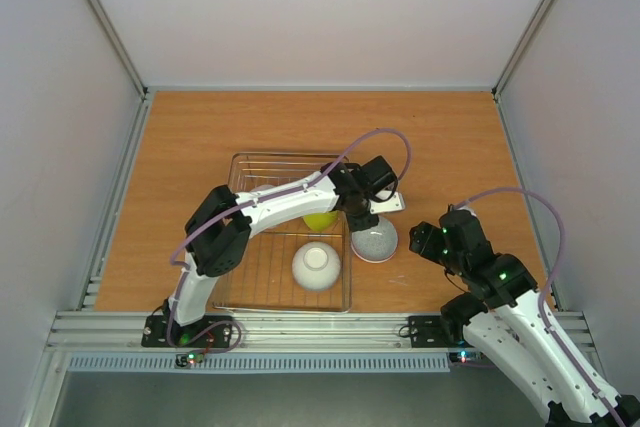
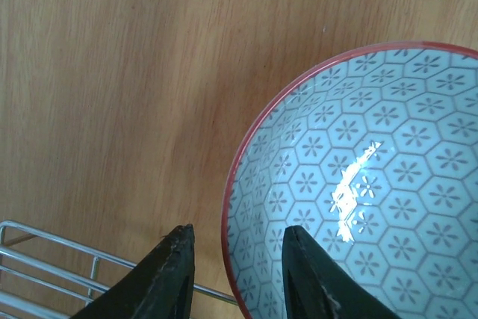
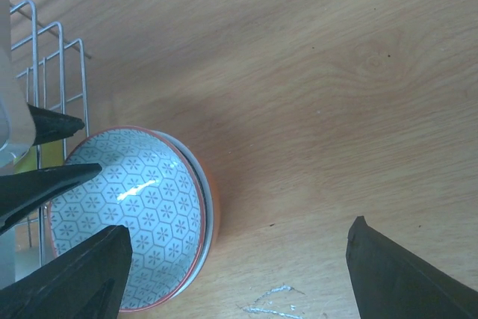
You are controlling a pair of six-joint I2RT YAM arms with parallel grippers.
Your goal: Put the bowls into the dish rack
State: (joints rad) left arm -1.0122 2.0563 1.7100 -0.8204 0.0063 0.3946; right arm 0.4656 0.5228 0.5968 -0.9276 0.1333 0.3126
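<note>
Left gripper (image 2: 237, 231) straddles patterned bowl (image 2: 373, 184) rim, jaws narrow, grip unconfirmed. Right gripper (image 3: 240, 228) wide, empty. Next: clamp, lift into dish rack (image 1: 270, 156).

wooden table (image 1: 200, 147) — white walls (image 1: 300, 7)

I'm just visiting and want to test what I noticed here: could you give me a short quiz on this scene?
1. True or false: the patterned bowl lies inside the dish rack.
2. How many bowls show inside the dish rack from above? A one, B three, C four.
3. Fill in: the left claw's fingers straddle the patterned bowl's ____.
Key: 1 false; 2 B (yellow-green bowl, white bowl, partly hidden pale bowl); 3 rim.
</note>
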